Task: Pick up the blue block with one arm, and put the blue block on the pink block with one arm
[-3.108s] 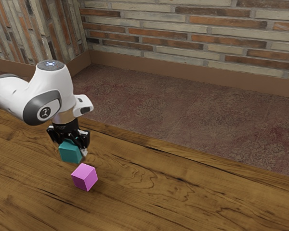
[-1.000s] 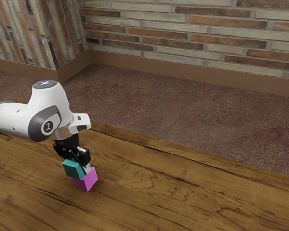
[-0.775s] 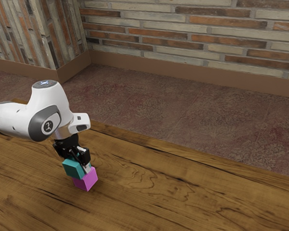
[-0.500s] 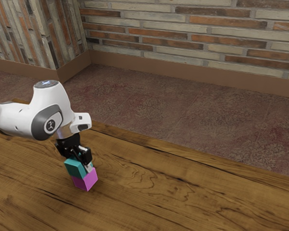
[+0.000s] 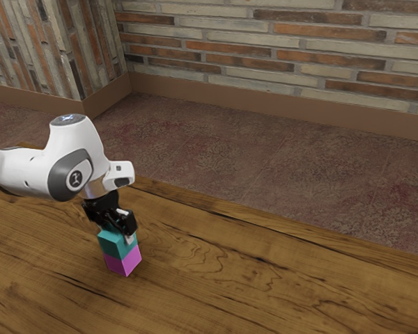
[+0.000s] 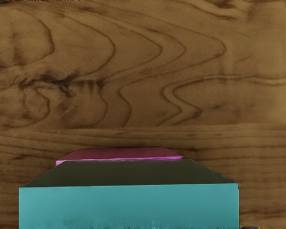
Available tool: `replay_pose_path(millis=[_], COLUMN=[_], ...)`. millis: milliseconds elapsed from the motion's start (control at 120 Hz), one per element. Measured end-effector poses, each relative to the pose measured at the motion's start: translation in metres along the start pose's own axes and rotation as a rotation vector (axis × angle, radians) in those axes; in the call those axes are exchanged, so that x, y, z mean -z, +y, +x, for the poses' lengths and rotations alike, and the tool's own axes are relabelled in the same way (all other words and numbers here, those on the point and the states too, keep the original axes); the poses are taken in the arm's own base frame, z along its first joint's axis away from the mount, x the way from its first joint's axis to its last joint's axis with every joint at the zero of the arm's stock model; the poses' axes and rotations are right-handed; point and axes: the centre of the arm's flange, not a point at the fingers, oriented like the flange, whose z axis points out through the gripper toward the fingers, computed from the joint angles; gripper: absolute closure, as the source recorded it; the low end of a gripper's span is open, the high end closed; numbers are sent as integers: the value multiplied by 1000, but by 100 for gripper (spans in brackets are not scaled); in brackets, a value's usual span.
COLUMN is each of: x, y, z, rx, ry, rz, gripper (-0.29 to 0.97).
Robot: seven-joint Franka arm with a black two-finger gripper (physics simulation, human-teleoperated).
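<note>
Toward 8 o'clock in the exterior view, on a wooden bench (image 5: 265, 278), a small blue block (image 5: 111, 242) rests on top of a pink block (image 5: 124, 263), making a short stack. The black gripper (image 5: 118, 234) is closed narrowly on the blue block, clasping its upper part from two opposite sides. The white arm (image 5: 49, 170) reaches in from 9 o'clock, its wrist bent so the hand points straight down over the stack. Seen from the wrist, the blue block (image 6: 128, 205) lies directly beneath the hand, with a sliver of the pink block (image 6: 119, 154) showing beyond its far edge. The blue block looks rigid, light and smooth-faced. It likely suits a firm pinch across flat opposite sides and could slide if nudged on release.
</note>
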Motion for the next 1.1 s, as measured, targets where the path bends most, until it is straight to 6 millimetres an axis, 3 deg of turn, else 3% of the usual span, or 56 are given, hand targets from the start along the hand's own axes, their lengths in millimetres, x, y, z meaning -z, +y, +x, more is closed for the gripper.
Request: replay_pose_path(millis=[58, 200, 275, 333, 417, 475, 517, 567, 608, 667, 717, 933, 1100], x=[16, 98, 141, 195, 300, 348, 368, 376, 374, 375, 372, 346, 341], y=[2, 13, 20, 43, 65, 65, 48, 27, 18, -16, -30, -28, -29], z=[0, -7, 2, 23, 58, 53, 40, 28, 20, 5, -3, -9, -12], rx=[-12, -59, -37, 9, 149, 293, 422, 570, 675, 868, 993, 1306, 1479], ry=[32, 189, 272, 345, 404, 369, 329, 270, 219, 157, 111, -7, -30], rz=[8, 82, 98, 79, 40, 28, 18, 34, 52, 39, 28, 34, 48], gripper=[11, 6, 4, 3, 2, 2, 1, 1, 1, 1, 0, 0, 0])
